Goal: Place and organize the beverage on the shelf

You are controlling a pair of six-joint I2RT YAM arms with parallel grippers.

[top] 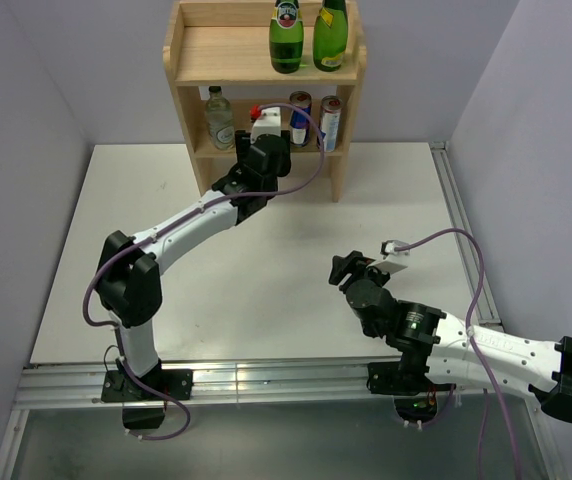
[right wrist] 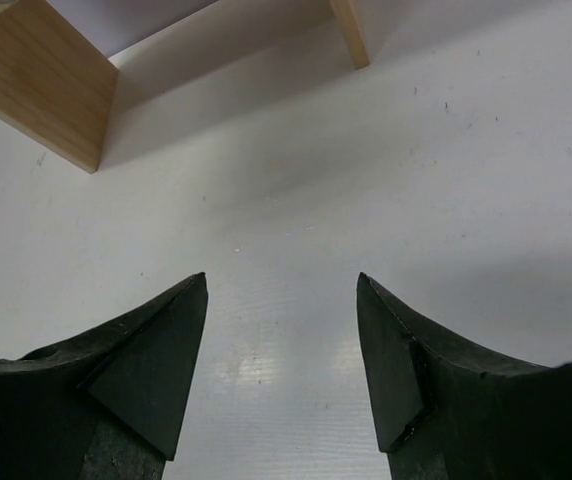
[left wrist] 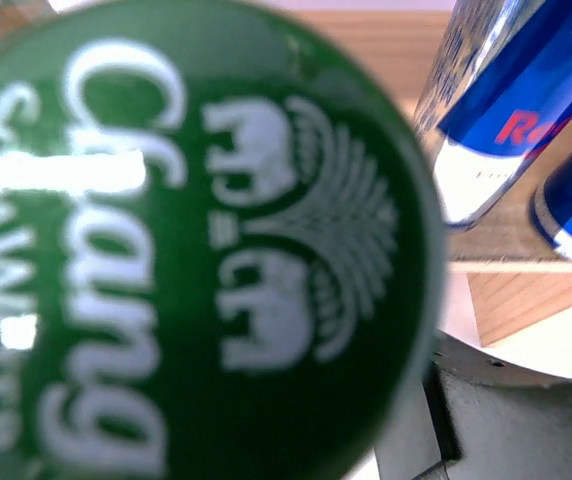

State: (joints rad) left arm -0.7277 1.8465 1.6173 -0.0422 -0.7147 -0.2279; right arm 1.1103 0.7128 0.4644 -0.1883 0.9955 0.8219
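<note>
While the left arm reaches across the table (top: 266, 300), the left gripper (top: 265, 128) sits at the mouth of the shelf (top: 188, 62), level with the middle tier. It is between a clear bottle (top: 219, 120) on the left and two cans (top: 300, 115) on the right. Left wrist view is almost filled by a green Chang drink (left wrist: 206, 260), blurred and very close; can or bottle, cannot tell. The fingers are not visible there, so whether the left gripper is clamped on it cannot be told. The blue-and-silver cans show just beside it on the wooden tier. Top tier has two green bottles (top: 286, 40) standing upright side by side at the right, inside the rim. Right gripper (right wrist: 281, 285) is low over bare table, well apart from the shelf, fingers (right wrist: 156, 370) spread wide, nothing between them.
</note>
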